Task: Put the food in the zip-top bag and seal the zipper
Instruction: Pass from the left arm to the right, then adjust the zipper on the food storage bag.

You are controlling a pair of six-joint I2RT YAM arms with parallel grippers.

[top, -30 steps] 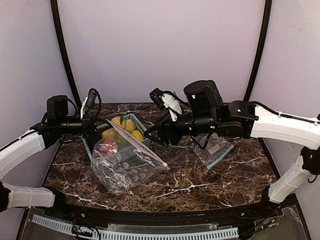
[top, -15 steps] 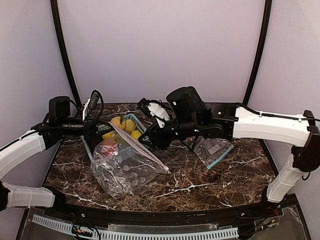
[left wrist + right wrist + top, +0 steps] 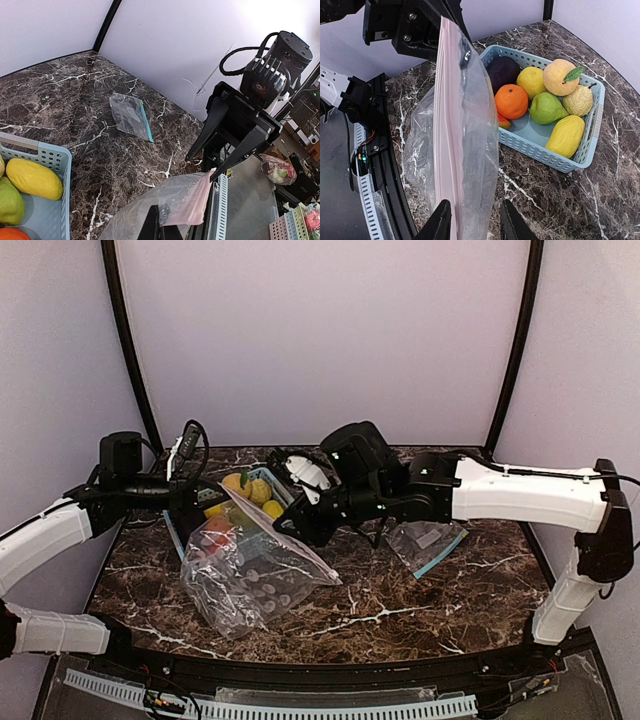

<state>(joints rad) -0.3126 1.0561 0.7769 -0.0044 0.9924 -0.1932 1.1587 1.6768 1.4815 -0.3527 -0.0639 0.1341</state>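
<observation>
The left gripper (image 3: 159, 226) is pinched tight on the top edge of the bag (image 3: 465, 150) and holds it up. The right gripper (image 3: 472, 222) is spread wide, with one finger on each side of the bag's edge. The food (image 3: 547, 107) lies in the blue basket (image 3: 594, 125), just behind the bag, and no gripper touches it.

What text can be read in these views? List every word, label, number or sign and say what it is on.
None: no view shows any text that can be read.
Second zip-top bag, lying flat: a grey patch shows on it, too blurred to read.
Held zip-top bag: no lettering that I can make out.
Light-blue basket: no lettering visible.
</observation>
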